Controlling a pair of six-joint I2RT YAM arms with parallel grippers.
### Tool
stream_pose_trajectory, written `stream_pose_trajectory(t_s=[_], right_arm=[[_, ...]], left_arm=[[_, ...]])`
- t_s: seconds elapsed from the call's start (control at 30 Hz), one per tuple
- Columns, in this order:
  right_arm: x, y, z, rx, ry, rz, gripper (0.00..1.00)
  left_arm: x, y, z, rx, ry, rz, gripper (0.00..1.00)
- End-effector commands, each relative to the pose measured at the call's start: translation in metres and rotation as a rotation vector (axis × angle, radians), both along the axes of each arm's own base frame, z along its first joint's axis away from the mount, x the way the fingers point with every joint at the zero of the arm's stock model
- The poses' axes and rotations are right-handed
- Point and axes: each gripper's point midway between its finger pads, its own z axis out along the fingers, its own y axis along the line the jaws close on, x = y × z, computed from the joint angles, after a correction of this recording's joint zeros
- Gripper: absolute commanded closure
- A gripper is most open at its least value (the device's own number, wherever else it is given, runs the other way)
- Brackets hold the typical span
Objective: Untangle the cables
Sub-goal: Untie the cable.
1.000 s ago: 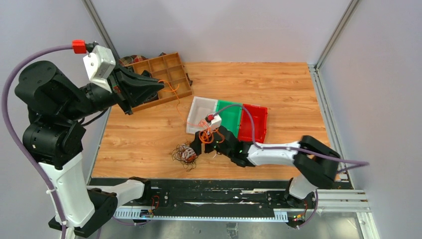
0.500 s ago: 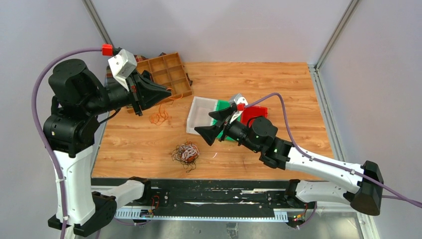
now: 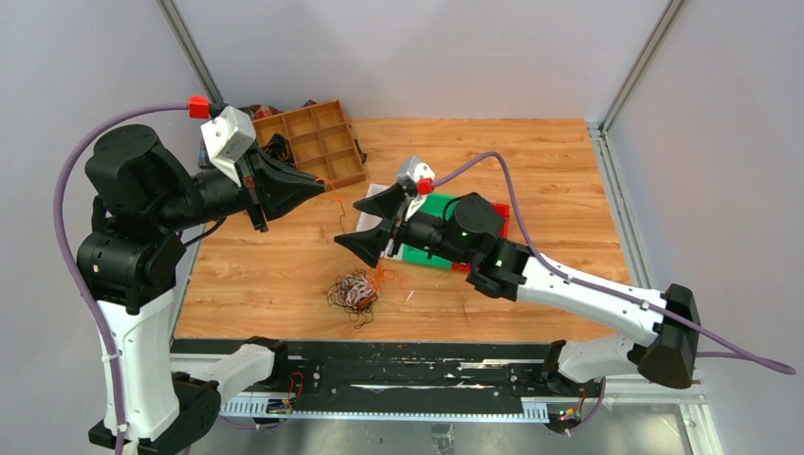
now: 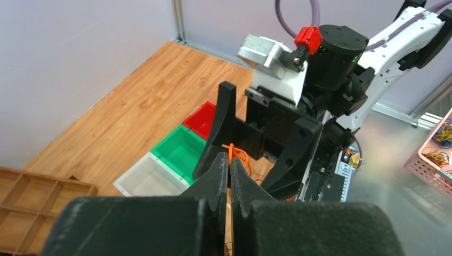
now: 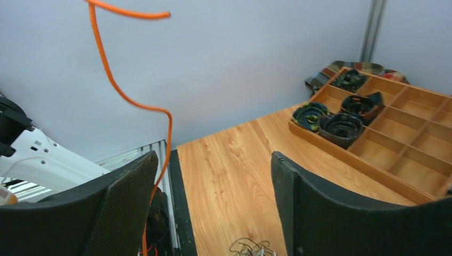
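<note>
A tangle of thin orange, white and black cables lies on the wooden table near the front edge. My left gripper is raised over the table's left half and shut on one orange cable. In the left wrist view its jaws pinch that orange cable, which loops just past the tips. My right gripper hovers open, facing the left one, above and right of the tangle. In the right wrist view the orange cable hangs past the left finger of that gripper, untouched.
A white bin, green bin and red bin stand in a row mid-table, partly under the right arm. A wooden divided tray with black coiled rolls sits at the back left. Grey walls enclose the table.
My right gripper rose from the tangle, still wide open, and swung left toward the left gripper. The left gripper, still shut, came lower with the orange cable.
</note>
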Motion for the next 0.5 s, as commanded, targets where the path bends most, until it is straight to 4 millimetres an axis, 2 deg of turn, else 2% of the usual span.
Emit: stream_pose_trajectory(t_s=[0.0,0.2,0.27,0.47], right_arm=[[-0.018,0.029,0.005,0.006,-0.014,0.122,0.29],[-0.023,0.054,-0.008,0.028,0.08,0.202,0.59],[-0.029,0.059,-0.009,0.051,0.106,0.246,0.65],[-0.027,0.065,-0.012,0.083,0.134,0.244,0.59]], left_arm=[[-0.006,-0.005,0.002,-0.017,0.023,-0.046,0.99],[-0.012,-0.006,0.008,-0.026,0.013,-0.062,1.0],[-0.013,-0.007,0.009,-0.03,0.015,-0.071,1.0],[-0.016,-0.008,0.013,-0.038,0.021,-0.086,0.99]])
